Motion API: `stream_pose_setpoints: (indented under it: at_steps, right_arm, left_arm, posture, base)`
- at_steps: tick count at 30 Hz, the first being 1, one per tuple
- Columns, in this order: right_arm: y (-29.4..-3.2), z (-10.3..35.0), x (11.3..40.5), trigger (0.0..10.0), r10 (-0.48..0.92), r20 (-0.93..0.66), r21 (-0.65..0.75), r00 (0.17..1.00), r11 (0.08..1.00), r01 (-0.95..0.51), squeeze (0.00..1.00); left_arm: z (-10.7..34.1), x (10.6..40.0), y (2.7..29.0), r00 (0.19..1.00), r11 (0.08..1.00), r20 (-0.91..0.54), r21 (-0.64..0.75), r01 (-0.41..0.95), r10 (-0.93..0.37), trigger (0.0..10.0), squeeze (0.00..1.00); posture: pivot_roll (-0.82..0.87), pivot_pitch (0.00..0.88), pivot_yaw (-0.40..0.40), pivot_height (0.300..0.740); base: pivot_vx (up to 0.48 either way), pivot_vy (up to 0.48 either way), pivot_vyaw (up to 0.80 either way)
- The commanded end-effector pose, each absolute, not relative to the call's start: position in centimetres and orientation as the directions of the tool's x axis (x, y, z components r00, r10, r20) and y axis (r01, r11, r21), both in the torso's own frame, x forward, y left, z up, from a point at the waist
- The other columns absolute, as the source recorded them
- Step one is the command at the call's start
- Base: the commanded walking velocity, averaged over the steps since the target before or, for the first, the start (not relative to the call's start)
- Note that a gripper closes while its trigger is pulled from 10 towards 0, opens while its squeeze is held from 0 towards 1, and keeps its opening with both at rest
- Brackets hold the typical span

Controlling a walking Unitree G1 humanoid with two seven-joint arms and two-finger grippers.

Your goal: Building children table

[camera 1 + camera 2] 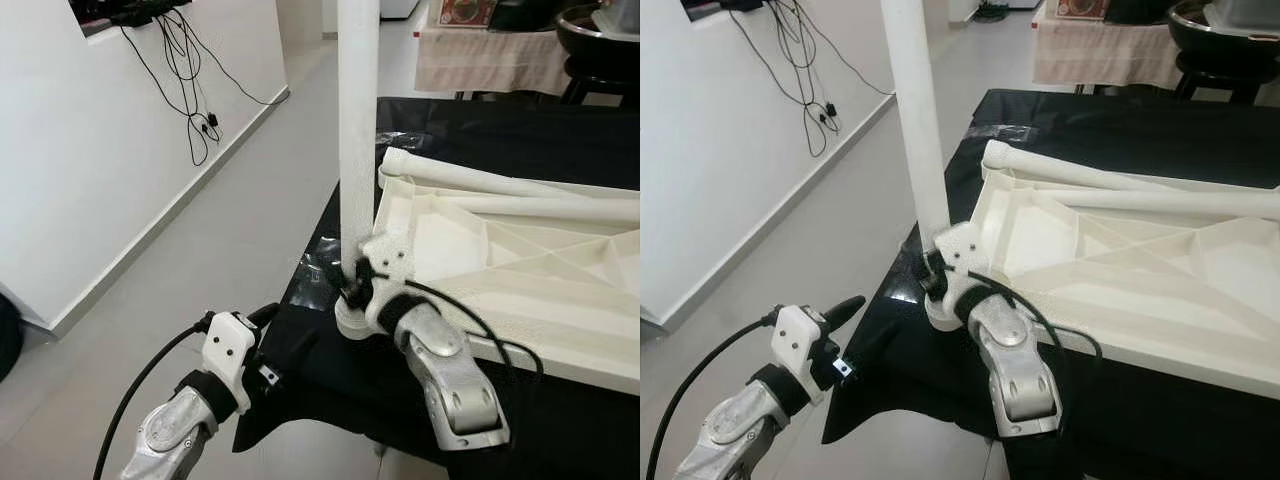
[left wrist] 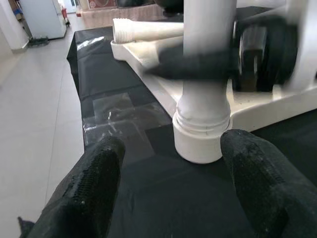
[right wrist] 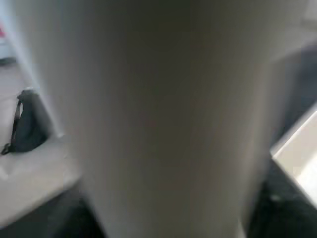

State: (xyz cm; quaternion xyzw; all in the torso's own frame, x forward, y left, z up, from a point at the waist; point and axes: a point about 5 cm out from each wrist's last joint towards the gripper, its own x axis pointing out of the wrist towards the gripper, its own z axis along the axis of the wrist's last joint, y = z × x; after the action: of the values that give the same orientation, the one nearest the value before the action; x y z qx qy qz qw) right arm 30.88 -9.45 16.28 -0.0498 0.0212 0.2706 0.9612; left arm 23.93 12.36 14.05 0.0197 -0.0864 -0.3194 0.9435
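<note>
The white children's table top (image 1: 500, 250) lies upside down on a black-covered table (image 1: 480, 120). At its near left corner a white table leg (image 1: 358, 120) stands upright in a round socket (image 2: 200, 144). My right gripper (image 1: 352, 285) is shut on this leg just above the socket, and the leg looms close and blurred (image 3: 158, 119) in the right wrist view. My left gripper (image 1: 275, 330) hangs open below and left of that corner, its fingers (image 2: 99, 183) spread short of the socket without touching it. Two loose legs (image 1: 480, 185) lie across the far side of the top.
A white wall with hanging black cables (image 1: 190, 90) runs along the left, with pale tiled floor (image 1: 230, 230) between it and the table. Behind stands another table with a light cloth (image 1: 490, 55) and a dark bowl (image 1: 595, 30). A black bag (image 3: 27, 124) sits on the floor.
</note>
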Motion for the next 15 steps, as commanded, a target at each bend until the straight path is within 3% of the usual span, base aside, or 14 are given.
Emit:
stream_pose_setpoints:
  at_steps: [1,3,4,5,6,7,8,12,15]
  right_arm:
    - [-8.7,17.2,30.9,10.0,0.598,-0.042,-0.059,0.801,0.799,-0.599,1.00]
    - [-8.1,19.1,30.9,10.0,0.794,-0.002,-0.089,0.608,0.605,-0.791,1.00]
    - [-8.1,19.1,30.9,10.0,0.794,-0.002,-0.089,0.608,0.605,-0.791,1.00]
    - [-7.9,19.5,30.8,10.0,0.863,-0.006,-0.102,0.505,0.501,-0.859,1.00]
    - [-7.9,19.5,30.8,10.0,0.863,-0.006,-0.102,0.505,0.501,-0.859,1.00]
    - [-7.8,19.7,30.7,10.0,0.901,-0.012,-0.111,0.433,0.429,-0.896,1.00]
    - [-7.7,19.9,30.8,10.0,0.930,-0.031,-0.138,0.366,0.359,-0.923,0.00]
    - [-7.3,20.2,31.9,10.0,0.969,-0.051,-0.118,0.240,0.233,-0.965,0.00]
    - [-7.1,20.3,32.6,10.0,0.975,-0.043,-0.090,0.217,0.212,-0.973,0.00]
  left_arm:
    - [13.6,23.9,12.9,0.792,0.801,0.118,0.094,0.591,-0.598,10.0,0.00]
    - [13.5,24.0,12.9,0.788,0.797,0.116,0.092,0.597,-0.604,10.0,0.00]
    - [13.5,24.0,12.9,0.788,0.797,0.116,0.092,0.597,-0.604,10.0,0.00]
    - [13.5,24.0,12.8,0.788,0.796,0.116,0.091,0.598,-0.605,10.0,0.00]
    - [13.5,24.0,12.8,0.788,0.796,0.116,0.091,0.598,-0.605,10.0,0.00]
    - [13.5,24.0,12.8,0.788,0.796,0.116,0.091,0.598,-0.605,10.0,0.00]
    - [13.5,23.9,12.8,0.788,0.796,0.117,0.091,0.598,-0.605,10.0,0.00]
    - [13.5,23.9,12.8,0.791,0.800,0.116,0.093,0.593,-0.600,10.0,0.00]
    - [13.5,23.8,12.8,0.792,0.800,0.115,0.093,0.593,-0.600,10.0,0.00]
  posture:
    - [-0.03,0.176,0.097,0.740]
    - [-0.03,0.175,0.097,0.740]
    - [-0.03,0.175,0.097,0.740]
    - [-0.03,0.174,0.097,0.740]
    - [-0.03,0.174,0.097,0.740]
    - [-0.03,0.173,0.095,0.740]
    - [-0.02,0.171,0.094,0.740]
    - [-0.01,0.168,0.094,0.740]
    - [-0.01,0.166,0.094,0.740]
  base:
    - [0.000,0.000,0.00]
    - [0.000,0.000,0.00]
    - [0.000,0.000,0.00]
    - [0.000,0.000,0.00]
    - [0.000,0.000,0.00]
    - [0.000,0.000,0.00]
    - [0.000,0.000,0.00]
    - [0.000,0.000,0.00]
    - [0.000,0.000,0.00]
